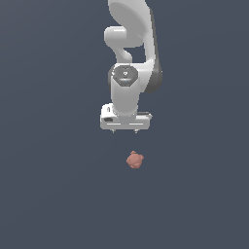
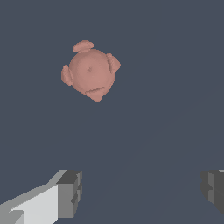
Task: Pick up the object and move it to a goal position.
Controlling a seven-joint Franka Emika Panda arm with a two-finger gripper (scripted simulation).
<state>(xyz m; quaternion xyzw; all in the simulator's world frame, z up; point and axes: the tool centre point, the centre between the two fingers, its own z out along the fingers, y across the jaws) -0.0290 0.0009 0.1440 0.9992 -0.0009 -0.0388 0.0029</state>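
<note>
The background was a flat, even slate-blue field with no visible edge, seam or horizon, so the ground and anything behind it could not be told apart in either view.

On that field sat the object, a small salmon-pink lump. In the exterior view it showed only as a bumpy blob, its details too small to read. The wrist view gave it more clearly: a rounded body with four stubby lobes spaced around its rim and a faint dimple near the middle. It lay free, touching nothing but the surface, and cast no shadow that could be made out (so whether it rested on the ground or sat slightly off it could not be judged from shading alone).

Above it in the exterior view hung the gripper, well apart from the object and slightly toward the exterior view's left of it. Its jaws stood spread wide and held nothing; only two tiny tips showed beneath the white hand in that view. In the wrist view the two grey fingers were cut off by the frame, one of them reduced to a dark sliver at the edge.

The white arm rose from the hand and ran out of the top of the exterior view, its base unseen.
</note>
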